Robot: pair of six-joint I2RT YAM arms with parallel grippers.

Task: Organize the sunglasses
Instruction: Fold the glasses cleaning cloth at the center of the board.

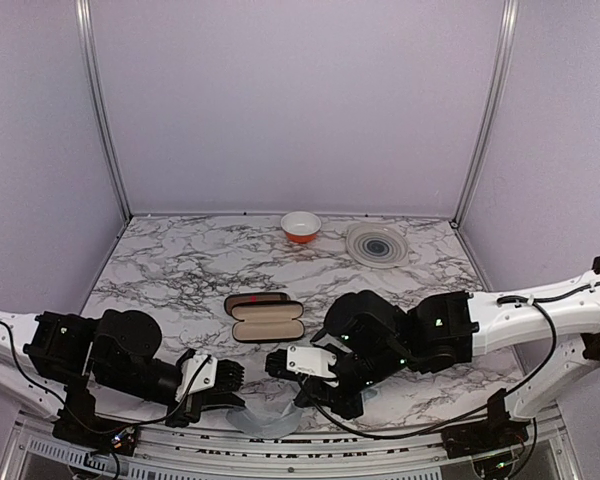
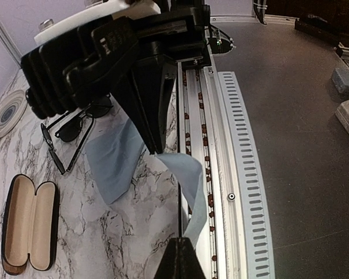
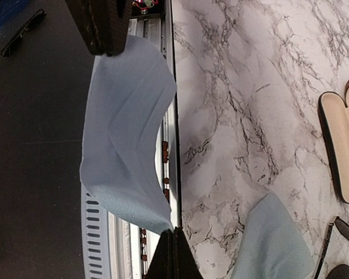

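Top view: left gripper (image 1: 223, 377) and right gripper (image 1: 278, 364) sit low over the near edge of the marble table (image 1: 180, 275), close together. A pale blue cloth (image 1: 265, 420) hangs between them at that edge, and an open case (image 1: 267, 322) sits just behind. We cannot make out the task's item here.

Left wrist view: fingers shut, cloth held. Sunglasses (image 2: 70, 132) lie on the marble with temples unfolded, beside the cloth, partly behind the right gripper and apart from the case.

Right wrist view: fingers shut, with the cloth showing between them and one end draped past the table edge. We judge it clamped.

Hazards, as we judge them:
- A closing gripper catches cloth instead of wire frame.
- The overhanging cloth slides off.
- The crowded arms knock together.
- Thin temples bend under a hard pinch.
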